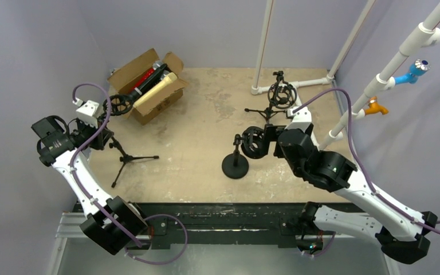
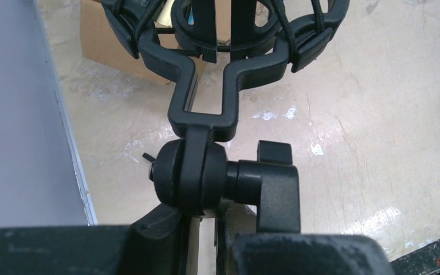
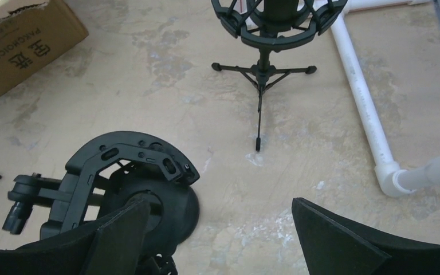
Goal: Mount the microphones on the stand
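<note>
Several microphones lie in an open cardboard box: a glittery red one, a black one and a cream one. My left gripper is shut on the neck of a black tripod stand, just under its swivel joint. Its empty shock-mount ring points toward the box. My right gripper hangs open and empty. A round-base stand with its shock mount is by its left finger.
A third tripod stand with an empty shock mount stands at the back right. White PVC pipes run along the floor and up the right side. Purple walls close in the tan table.
</note>
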You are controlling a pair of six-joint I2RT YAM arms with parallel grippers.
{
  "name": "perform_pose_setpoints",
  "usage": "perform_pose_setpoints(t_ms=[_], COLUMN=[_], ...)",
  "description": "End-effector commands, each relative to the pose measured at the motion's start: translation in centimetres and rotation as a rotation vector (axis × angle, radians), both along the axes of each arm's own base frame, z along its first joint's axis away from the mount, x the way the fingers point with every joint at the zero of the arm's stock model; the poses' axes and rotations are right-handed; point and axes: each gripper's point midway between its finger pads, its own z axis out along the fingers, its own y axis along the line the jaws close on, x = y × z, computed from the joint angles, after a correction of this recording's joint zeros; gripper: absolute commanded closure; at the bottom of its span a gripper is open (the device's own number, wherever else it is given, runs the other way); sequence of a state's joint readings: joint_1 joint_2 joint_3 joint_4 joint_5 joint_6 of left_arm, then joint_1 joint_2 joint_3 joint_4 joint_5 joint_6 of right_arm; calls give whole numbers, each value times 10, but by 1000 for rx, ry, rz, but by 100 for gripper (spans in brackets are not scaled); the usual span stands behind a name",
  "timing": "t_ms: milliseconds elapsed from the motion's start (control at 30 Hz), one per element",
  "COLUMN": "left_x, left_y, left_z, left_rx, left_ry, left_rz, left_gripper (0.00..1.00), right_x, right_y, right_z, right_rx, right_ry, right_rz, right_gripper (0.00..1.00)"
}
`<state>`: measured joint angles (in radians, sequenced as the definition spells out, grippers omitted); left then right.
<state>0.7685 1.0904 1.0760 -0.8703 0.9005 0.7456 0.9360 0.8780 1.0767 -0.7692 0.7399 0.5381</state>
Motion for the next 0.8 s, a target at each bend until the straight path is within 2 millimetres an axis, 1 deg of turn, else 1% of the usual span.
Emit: perform_pose_setpoints(t_ms=[0,67,133,167,233,333,400,500,533,600,633,667,700,733,767], left_x=[-5,-6,-7,-8,-11,-15,-19,-24,-24,-24,-24,-24,-24,-24,-25], left_y=[23,24,29,32,40,53,62,69,72,76,77,77,77,77,76], left_z=[1,0,0,0,1,3,5,10,13,16,17,17,17,18,17], left_rx=[146,146,156,156,164,172,179,204,213,225,224,223,219,216,212], left_ry=[12,21,29,32,33,31,31,24,19,14,14,15,18,20,23], left_rz=[21,30,56,68,96,133,159,174,182,192,193,195,196,197,198], left_gripper=[100,96,95,95,96,97,97,98,97,96,93,86,73,63,51], right_x=[-20,-28,-32,-36,-45,-48,-45,-45,-46,-47,-48,-48,-48,-47,-44], right_y=[-4,-4,-7,-5,8,30,40,57,65,70,71,73,76,78,79], right_z=[3,6,9,9,5,-5,-3,6,5,-2,-7,-11,-15,-19,-23], right_rx=[72,104,96,100,124,161,169,187,196,191,190,196,207,215,221], right_ry=[18,16,16,36,75,97,90,77,82,99,105,110,111,113,113], right_rz=[66,102,121,151,224,310,341,409,442,466,473,474,478,475,460], right_gripper=[1,1,1,1,1,1,1,1,1,1,1,1,1,1,1])
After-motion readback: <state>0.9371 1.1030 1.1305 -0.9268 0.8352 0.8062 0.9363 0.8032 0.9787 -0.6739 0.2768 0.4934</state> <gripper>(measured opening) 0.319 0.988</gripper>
